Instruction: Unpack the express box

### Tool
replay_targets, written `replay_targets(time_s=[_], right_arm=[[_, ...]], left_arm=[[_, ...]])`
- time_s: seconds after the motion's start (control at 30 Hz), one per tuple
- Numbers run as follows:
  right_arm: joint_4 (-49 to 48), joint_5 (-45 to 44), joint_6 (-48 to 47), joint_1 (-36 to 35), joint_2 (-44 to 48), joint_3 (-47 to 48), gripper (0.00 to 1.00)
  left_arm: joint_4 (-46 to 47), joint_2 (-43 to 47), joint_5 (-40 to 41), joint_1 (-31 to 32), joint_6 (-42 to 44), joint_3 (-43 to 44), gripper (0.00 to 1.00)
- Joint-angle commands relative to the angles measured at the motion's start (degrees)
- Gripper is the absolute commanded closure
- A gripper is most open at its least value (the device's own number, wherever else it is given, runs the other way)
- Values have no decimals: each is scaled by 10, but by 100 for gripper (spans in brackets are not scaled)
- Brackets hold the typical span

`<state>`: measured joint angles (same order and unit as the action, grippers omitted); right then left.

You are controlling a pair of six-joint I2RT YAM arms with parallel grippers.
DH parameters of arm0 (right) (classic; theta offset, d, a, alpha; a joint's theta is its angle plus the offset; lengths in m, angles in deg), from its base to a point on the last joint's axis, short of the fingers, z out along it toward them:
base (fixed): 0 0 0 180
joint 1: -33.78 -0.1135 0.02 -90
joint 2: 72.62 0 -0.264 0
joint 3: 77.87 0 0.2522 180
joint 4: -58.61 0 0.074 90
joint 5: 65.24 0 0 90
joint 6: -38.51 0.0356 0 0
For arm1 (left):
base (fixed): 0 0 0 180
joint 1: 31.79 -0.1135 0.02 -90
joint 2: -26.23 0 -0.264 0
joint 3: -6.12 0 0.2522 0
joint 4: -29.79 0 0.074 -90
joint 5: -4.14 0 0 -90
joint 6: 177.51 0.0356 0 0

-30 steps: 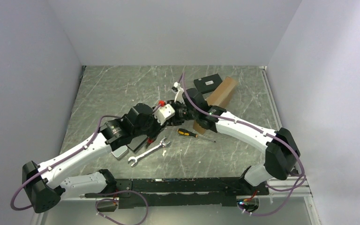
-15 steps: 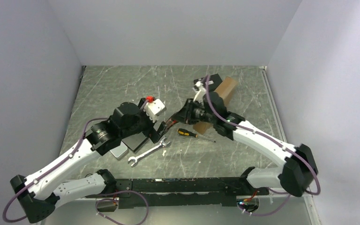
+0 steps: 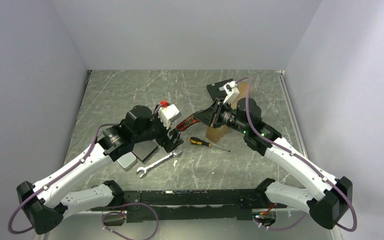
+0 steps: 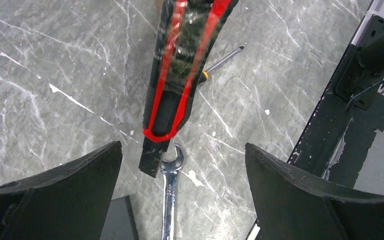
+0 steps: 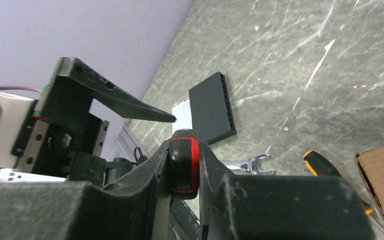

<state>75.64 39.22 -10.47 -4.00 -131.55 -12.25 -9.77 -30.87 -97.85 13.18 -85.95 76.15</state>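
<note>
Diagonally the express box (image 3: 216, 133) points far-right; right end effector (image 3: 208, 115) pinches knife (image 3: 188, 122), left end effector (image 3: 174, 142) agape.

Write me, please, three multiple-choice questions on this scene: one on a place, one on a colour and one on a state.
1. Where is the spanner?
A. Hanging in the air
B. In the right jaws
C. Flat on the table, by the left arm

2. What colours is the knife?
A. Red and black
B. Blue and white
C. All yellow

3. Which jaws grip the knife?
A. The left jaws
B. The right jaws
C. Neither

Answers:
1 C: the top view shows it lying on the table just in front of the left arm.
2 A: the left wrist view shows red edging on a black body.
3 B: the right jaws are clamped on it, while the left jaws stand wide apart.
</note>
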Motion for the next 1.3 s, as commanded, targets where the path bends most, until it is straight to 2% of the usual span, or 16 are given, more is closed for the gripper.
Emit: replay_targets(time_s=[0.0,0.23,0.33,0.37,0.4,0.47,0.5,0.53,0.57,0.63,0.67,0.77,0.9,1.03,1.17,1.27], right_arm=[[-11,33,-18,-9,-25,41,100],[-30,54,-4,-22,-31,48,100],[-42,62,4,-23,-26,49,100],[-50,65,9,-24,-22,46,100],[-57,70,14,-24,-20,44,100],[-71,78,22,-25,-18,37,100],[-74,78,25,-25,-18,34,100],[-80,74,29,-26,-19,31,93],[-83,67,34,-26,-22,28,73],[-96,58,49,-27,-30,24,18],[-103,51,63,-29,-35,23,3],[-129,24,101,-37,-49,9,0],[-237,24,173,-38,-55,-53,0],[-176,11,148,-48,-88,-12,0],[-212,-12,145,-59,-100,-28,9],[-204,-56,139,-77,-105,-28,16]], left_arm=[[21,6,-12,-6,-12,18,4],[8,-15,-15,-6,-12,22,9],[-2,-23,-8,-6,-12,27,14],[-3,-25,-6,-6,-12,28,19],[-4,-26,-5,-7,-12,29,30],[-5,-27,-3,-6,-11,31,59],[-5,-26,-1,-6,-8,31,69],[-4,-24,-3,-6,-8,31,79],[-2,-22,-4,-6,-9,30,87],[7,-17,-10,-6,-12,26,95],[10,-14,-13,-6,-12,24,97],[19,-6,-15,-6,-12,20,99],[28,6,-5,-7,-12,14,100],[38,14,-3,-7,-35,8,100],[40,14,2,-7,-39,7,100],[41,12,4,-7,-42,7,100]])
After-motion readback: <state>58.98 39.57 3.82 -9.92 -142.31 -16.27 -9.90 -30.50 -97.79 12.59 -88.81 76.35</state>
